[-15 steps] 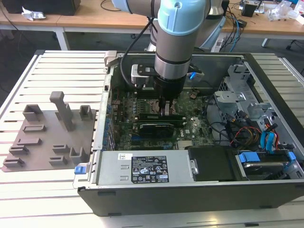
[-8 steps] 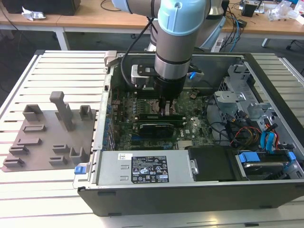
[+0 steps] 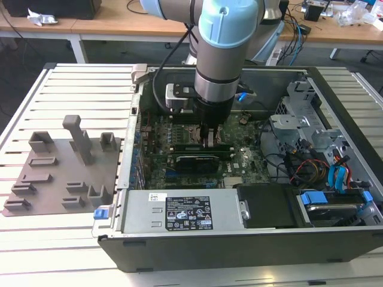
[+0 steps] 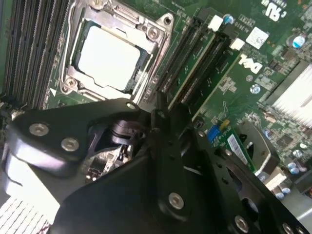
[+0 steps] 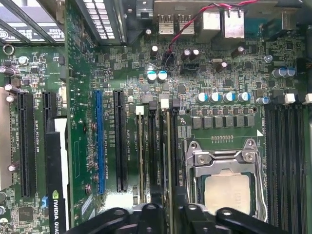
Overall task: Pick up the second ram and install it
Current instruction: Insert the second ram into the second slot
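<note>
surface: slatted table (image 3: 72, 89) | room: wooden desks (image 3: 119, 24) behind | jaws (over motherboard (image 3: 245, 158)): state unclear

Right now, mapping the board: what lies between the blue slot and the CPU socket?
In the first wrist view, from blue slot to CPU socket: one long black slot, then narrow memory slots.

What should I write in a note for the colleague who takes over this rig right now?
Tool: down inside the computer case, at the memory slots beside the CPU socket; open or shut cannot be told.
Second ram: hidden by the tool; whether it is held or seated is unclear.
Done: approach to the slots.
Left: confirm that the ram is seated.
</note>
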You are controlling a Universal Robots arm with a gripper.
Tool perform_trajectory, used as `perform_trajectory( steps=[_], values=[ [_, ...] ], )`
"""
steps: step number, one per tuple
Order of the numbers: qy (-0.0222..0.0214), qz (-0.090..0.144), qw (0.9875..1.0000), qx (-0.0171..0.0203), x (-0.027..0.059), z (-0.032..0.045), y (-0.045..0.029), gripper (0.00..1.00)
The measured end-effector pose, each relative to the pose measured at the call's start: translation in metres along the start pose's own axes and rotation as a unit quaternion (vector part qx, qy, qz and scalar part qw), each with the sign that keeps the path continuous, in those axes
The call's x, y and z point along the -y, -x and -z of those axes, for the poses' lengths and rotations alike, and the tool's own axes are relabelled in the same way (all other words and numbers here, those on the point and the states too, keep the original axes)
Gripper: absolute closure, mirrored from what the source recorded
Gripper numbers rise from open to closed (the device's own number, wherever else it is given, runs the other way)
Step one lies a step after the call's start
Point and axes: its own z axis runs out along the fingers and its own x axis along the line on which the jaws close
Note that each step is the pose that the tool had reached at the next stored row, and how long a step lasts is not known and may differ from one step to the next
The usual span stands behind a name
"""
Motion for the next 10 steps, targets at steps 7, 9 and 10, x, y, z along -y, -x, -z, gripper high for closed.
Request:
perform_trajectory(
  steps=[7,9,10],
  values=[
    [-0.0003,0.000,1.0000,-0.0042,-0.0006,0.0347,0.0064,0.89],
    [-0.0003,0.000,1.0000,-0.0044,-0.0007,0.0347,0.0064,0.89],
    [-0.0003,0.000,1.0000,-0.0045,-0.0007,0.0348,0.0064,0.89]
  ],
)
